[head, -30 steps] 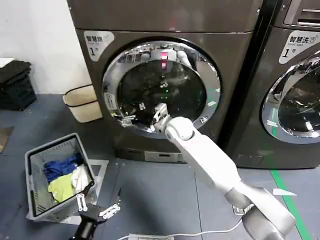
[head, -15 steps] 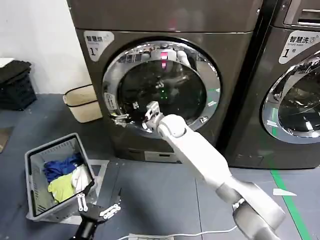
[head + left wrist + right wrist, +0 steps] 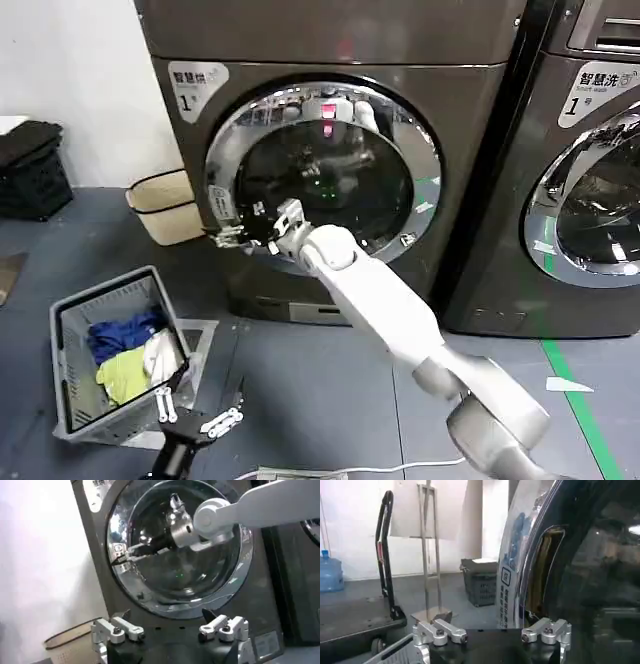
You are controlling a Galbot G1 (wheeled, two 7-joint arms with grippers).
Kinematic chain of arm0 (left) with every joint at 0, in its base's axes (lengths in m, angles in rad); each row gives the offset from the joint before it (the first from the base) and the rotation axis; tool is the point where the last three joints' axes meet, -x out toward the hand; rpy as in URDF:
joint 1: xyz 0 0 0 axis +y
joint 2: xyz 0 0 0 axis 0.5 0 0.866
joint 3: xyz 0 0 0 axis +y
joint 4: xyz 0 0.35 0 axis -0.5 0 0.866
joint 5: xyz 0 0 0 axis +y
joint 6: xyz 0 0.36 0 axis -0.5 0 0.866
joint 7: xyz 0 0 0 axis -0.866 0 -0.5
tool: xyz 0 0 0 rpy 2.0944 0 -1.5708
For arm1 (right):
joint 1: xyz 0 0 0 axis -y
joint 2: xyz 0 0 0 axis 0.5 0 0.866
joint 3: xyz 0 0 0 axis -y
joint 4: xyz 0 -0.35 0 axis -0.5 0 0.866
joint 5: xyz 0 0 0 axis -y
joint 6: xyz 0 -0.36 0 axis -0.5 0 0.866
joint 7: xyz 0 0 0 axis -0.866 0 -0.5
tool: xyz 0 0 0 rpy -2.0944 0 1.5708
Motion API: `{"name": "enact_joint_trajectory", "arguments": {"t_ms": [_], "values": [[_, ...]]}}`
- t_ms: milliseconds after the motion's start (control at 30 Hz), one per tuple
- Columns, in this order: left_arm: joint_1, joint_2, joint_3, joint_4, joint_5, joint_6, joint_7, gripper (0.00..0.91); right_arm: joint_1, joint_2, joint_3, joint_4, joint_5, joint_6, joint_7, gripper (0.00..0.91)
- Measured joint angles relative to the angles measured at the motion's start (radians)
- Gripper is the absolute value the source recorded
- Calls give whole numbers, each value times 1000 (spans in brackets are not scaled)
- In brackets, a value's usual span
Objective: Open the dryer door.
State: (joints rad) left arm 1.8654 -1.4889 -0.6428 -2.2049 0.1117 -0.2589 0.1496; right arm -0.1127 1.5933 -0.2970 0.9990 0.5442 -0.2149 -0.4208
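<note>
The dryer (image 3: 330,40) fills the middle of the head view, dark bronze-grey with a white "1" label (image 3: 195,85). Its dryer door (image 3: 345,160) lies flush against the front, a chrome ring around dark glass. My right arm reaches across the glass, and my right gripper (image 3: 228,235) is at the ring's left edge, open. In the right wrist view the right gripper (image 3: 492,625) stands beside the chrome ring (image 3: 512,570), close to a recess (image 3: 542,575) behind it. My left gripper (image 3: 198,415) hangs low over the floor, open, facing the door (image 3: 200,555) and the right gripper (image 3: 125,560).
A grey laundry basket (image 3: 70,310) with clothes sits on the floor at the left. A woven basket (image 3: 165,205) stands by the dryer's left side, with dark crates (image 3: 30,170) farther left. A second machine (image 3: 590,180) stands on the right. Green tape (image 3: 575,400) marks the floor.
My right arm has swung left across the door glass, carrying its gripper from the lower middle to the ring's left edge. The left arm and the door have not moved.
</note>
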Motion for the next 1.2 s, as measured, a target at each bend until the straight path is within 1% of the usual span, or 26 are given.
{"name": "enact_joint_trajectory", "arguments": {"t_ms": [433, 600, 833, 1200], "values": [[0, -1, 4, 1, 1, 0, 0, 907, 2, -2, -18, -4, -16, 14, -83, 907], [1, 0, 2, 1, 1, 1, 0, 907, -1, -13, -32, 15, -14, 16, -108, 907], [5, 0, -18, 1, -2, 5, -1, 907, -12, -57, -67, 78, 41, 22, -144, 907], [46, -16, -99, -47, -88, 106, 1, 907, -43, -173, -139, 240, 139, 15, -168, 907]]}}
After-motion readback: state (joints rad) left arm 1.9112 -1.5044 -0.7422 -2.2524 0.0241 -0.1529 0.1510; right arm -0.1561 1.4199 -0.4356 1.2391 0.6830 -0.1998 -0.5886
